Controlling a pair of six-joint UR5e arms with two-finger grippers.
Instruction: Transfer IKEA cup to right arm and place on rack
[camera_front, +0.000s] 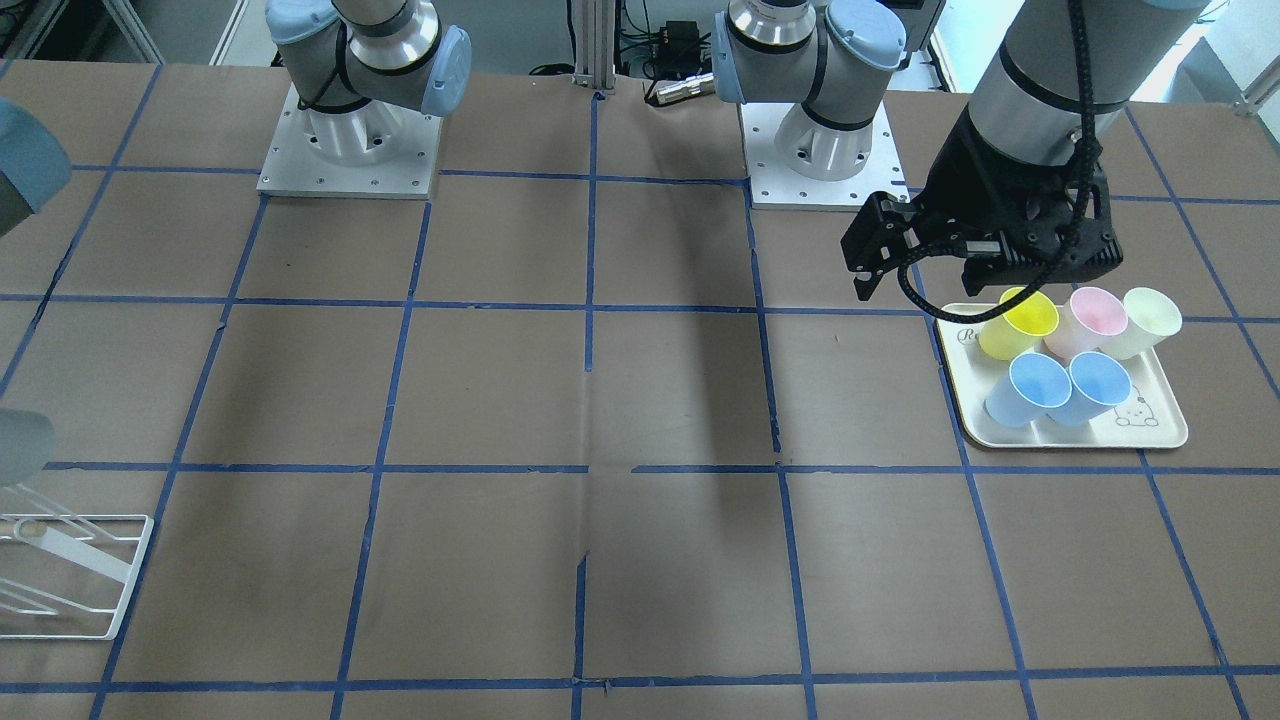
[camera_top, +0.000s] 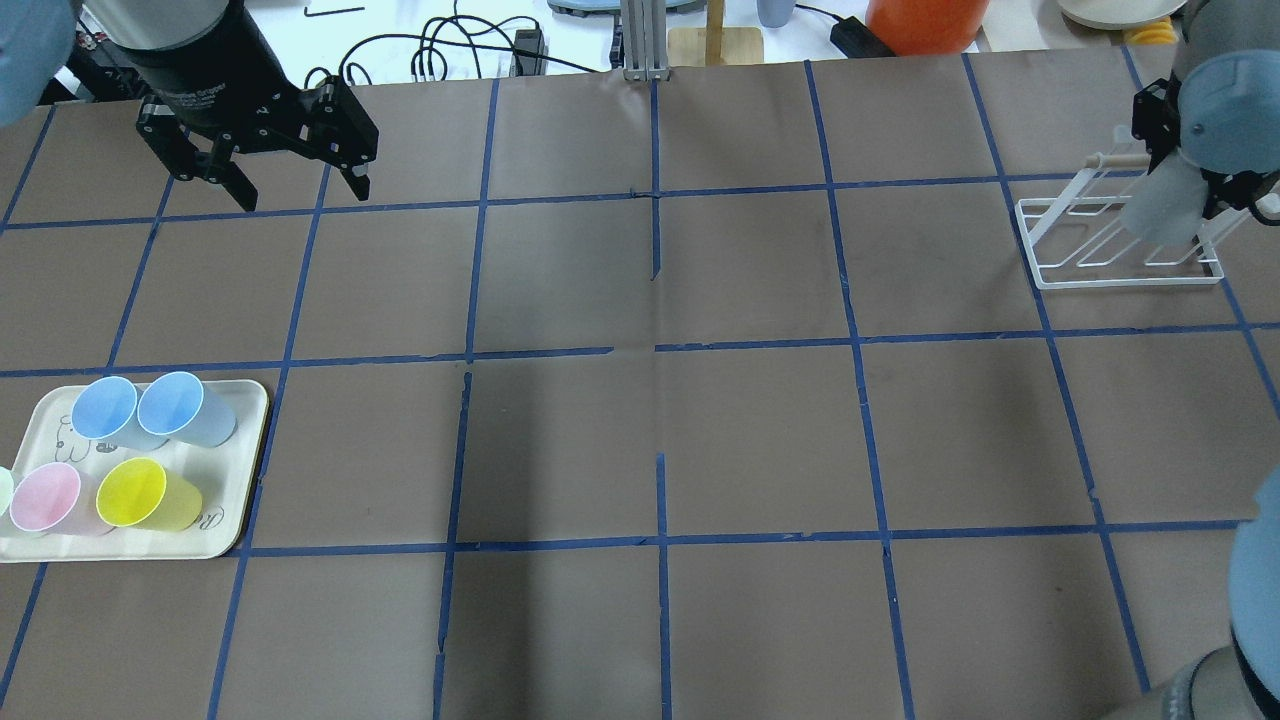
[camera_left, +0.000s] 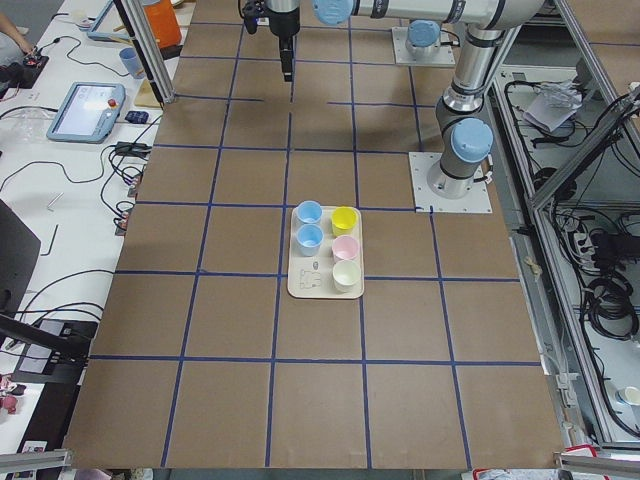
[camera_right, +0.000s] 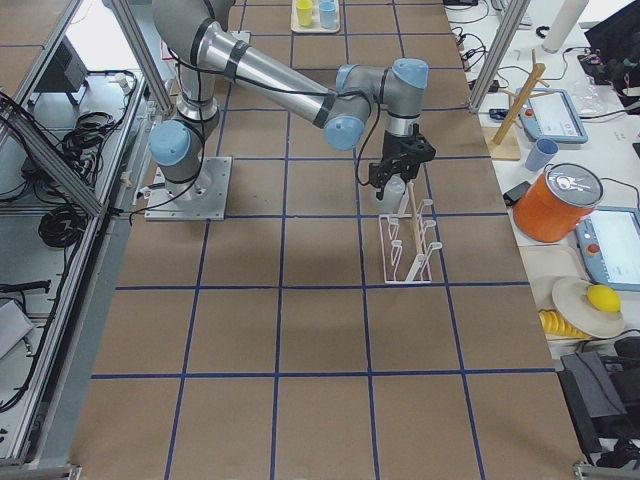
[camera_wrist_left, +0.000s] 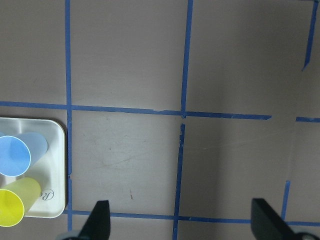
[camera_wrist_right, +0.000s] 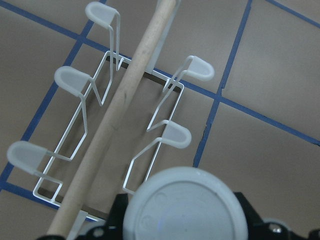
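Note:
My right gripper (camera_top: 1188, 170) is shut on the pale grey IKEA cup (camera_top: 1155, 208) and holds it tilted just above the white wire rack (camera_top: 1120, 272) at the far right of the table. In the right wrist view the cup's round base (camera_wrist_right: 185, 207) fills the lower middle, over the rack's rods (camera_wrist_right: 85, 112) and its wooden peg (camera_wrist_right: 125, 95). Whether the cup touches a rod I cannot tell. My left gripper (camera_top: 300, 190) is open and empty, high above the far left of the table. Its fingertips (camera_wrist_left: 100, 220) show spread wide over bare table.
A cream tray (camera_top: 245, 470) at the near left holds two blue cups (camera_top: 170, 405), a yellow cup (camera_top: 135, 492), a pink cup (camera_top: 45, 497) and a cream cup (camera_front: 1150, 315). Brown paper with blue tape lines covers the table. An orange container (camera_right: 565, 200) stands beyond the far edge.

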